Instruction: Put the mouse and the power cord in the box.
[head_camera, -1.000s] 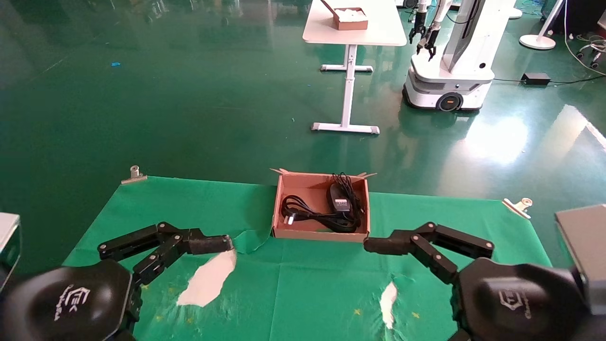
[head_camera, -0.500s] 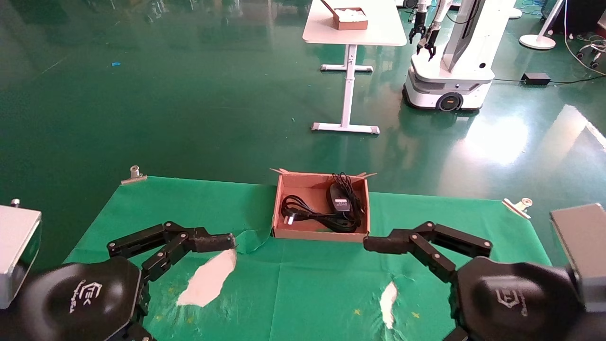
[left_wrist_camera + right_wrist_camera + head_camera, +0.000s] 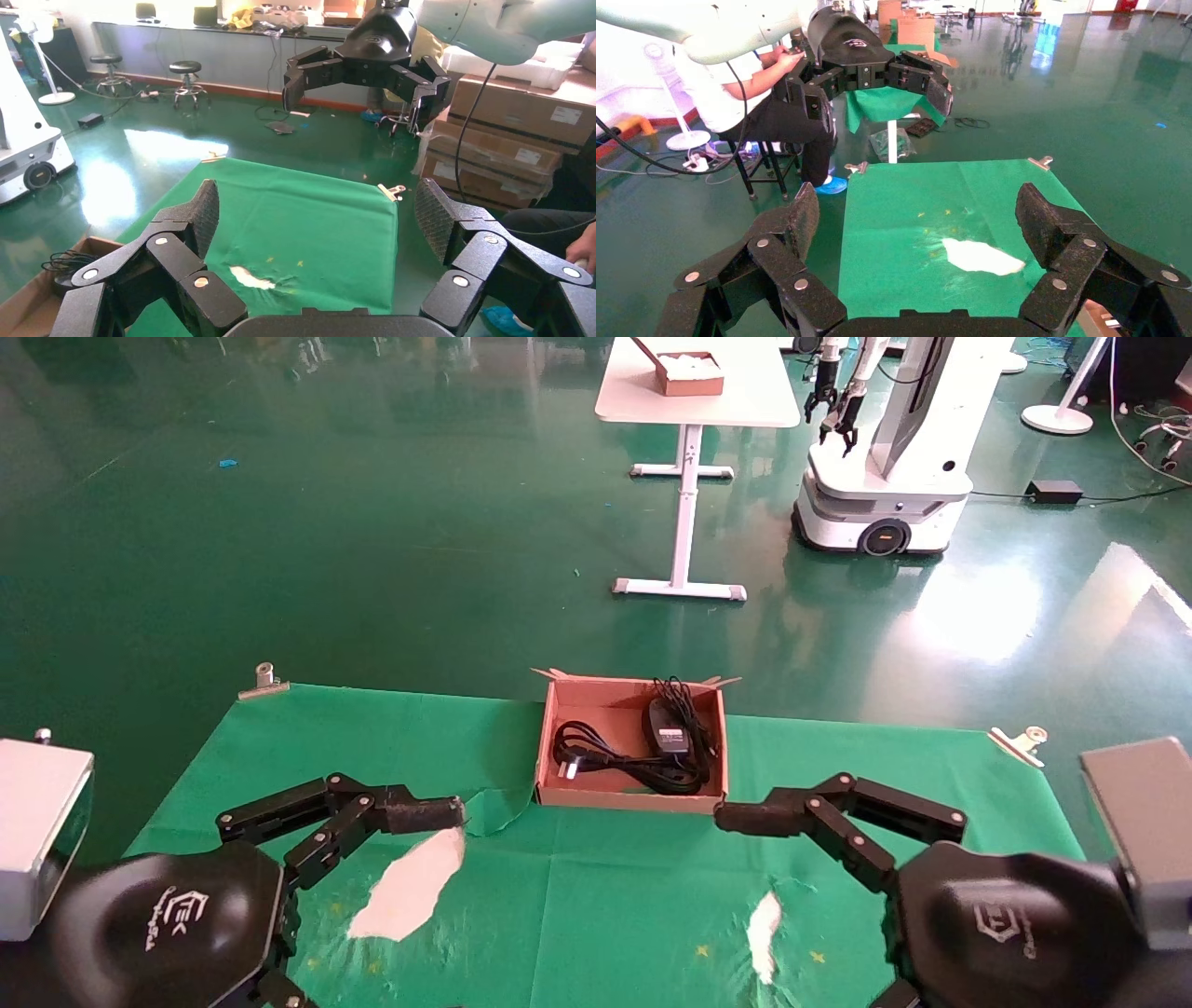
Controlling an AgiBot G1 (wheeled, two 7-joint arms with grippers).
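Head view shows the mouse (image 3: 668, 728) and the power cord (image 3: 607, 764) both inside the box (image 3: 629, 796); left gripper (image 3: 447, 814) and right gripper (image 3: 731, 818), jaws spread and empty, should withdraw without nudging it

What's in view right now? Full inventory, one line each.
box: 1, brown cardboard, far middle of the cloth
mouse: 1, black, inside the box, right part
power cord: 1, black, coiled inside the box, left part
cloth: 1, green, torn in two spots, covers the table
clips: 2, metal, far corners of the cloth
white table: 1, far off, carrying a small brown box
other robot: 1, white, far right
left gripper: open, empty, near left
right gripper: open, empty, near right
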